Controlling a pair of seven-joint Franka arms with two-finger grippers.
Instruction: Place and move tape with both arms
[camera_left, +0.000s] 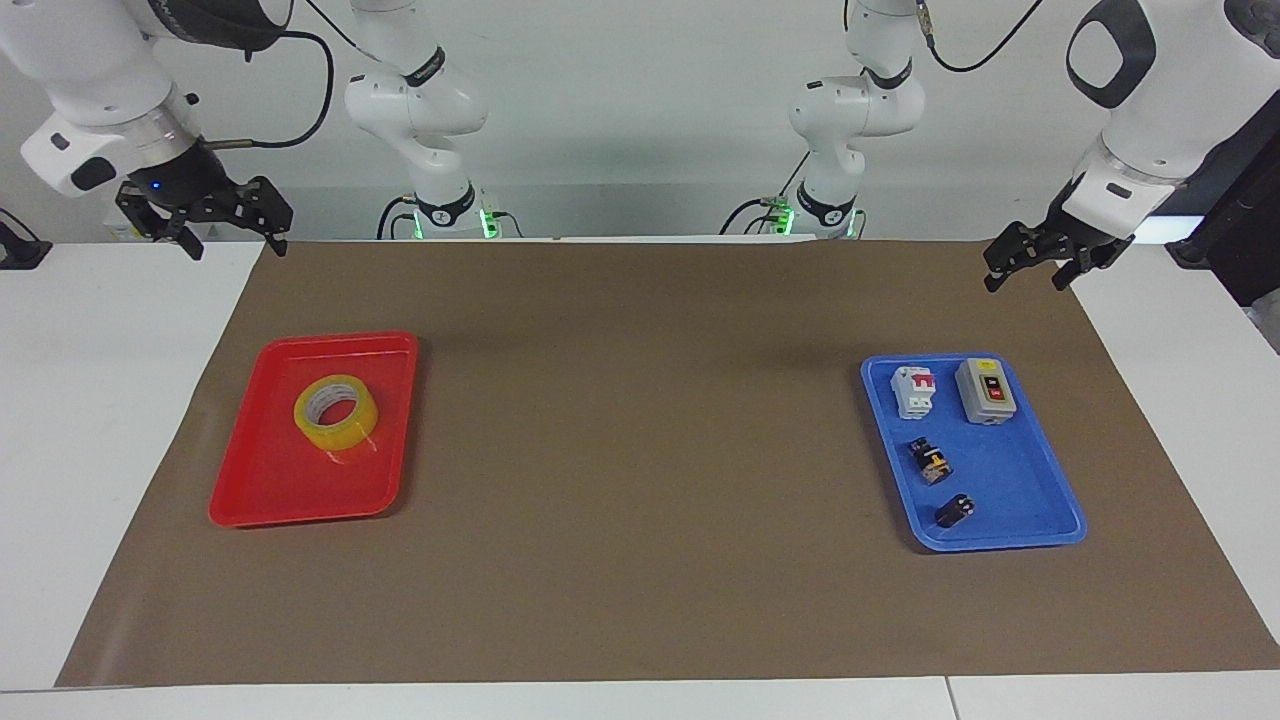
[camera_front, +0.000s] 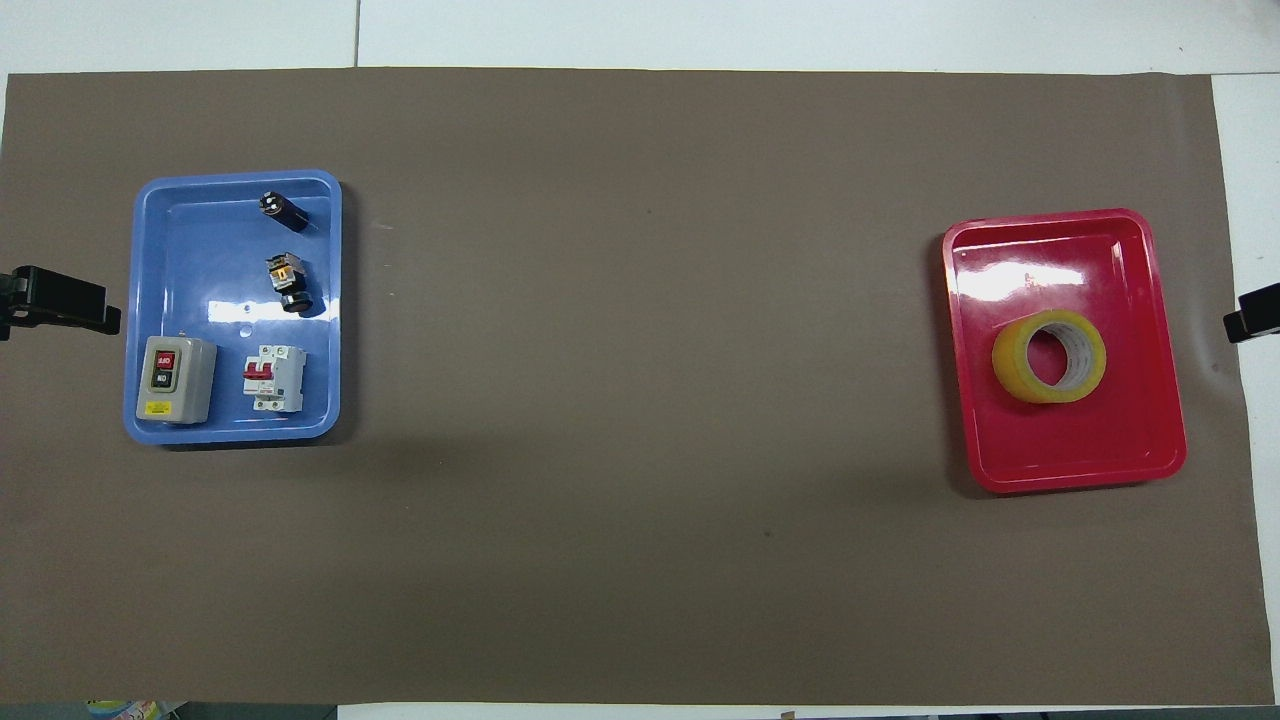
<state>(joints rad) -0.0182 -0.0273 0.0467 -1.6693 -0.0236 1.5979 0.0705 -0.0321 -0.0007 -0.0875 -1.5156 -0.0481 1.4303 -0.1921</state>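
The tape (camera_left: 345, 432) is a yellow roll with a white core, lying flat in the red tray (camera_left: 290, 500) toward the right arm's end of the table. It also shows in the overhead view (camera_front: 1008, 362) in the red tray (camera_front: 1080, 450). My right gripper (camera_left: 232, 242) is open and empty, up in the air over the mat's edge at its own end, apart from the tray. My left gripper (camera_left: 1024, 280) is open and empty, raised over the mat's edge at its own end. Only the tips of the left gripper (camera_front: 70, 305) and the right gripper (camera_front: 1255, 325) show from overhead.
A blue tray (camera_left: 1010, 500) toward the left arm's end holds a grey switch box (camera_left: 986, 390), a white breaker (camera_left: 913, 390), a small black-and-yellow part (camera_left: 930, 460) and a small black part (camera_left: 955, 511). A brown mat (camera_left: 640, 450) covers the table.
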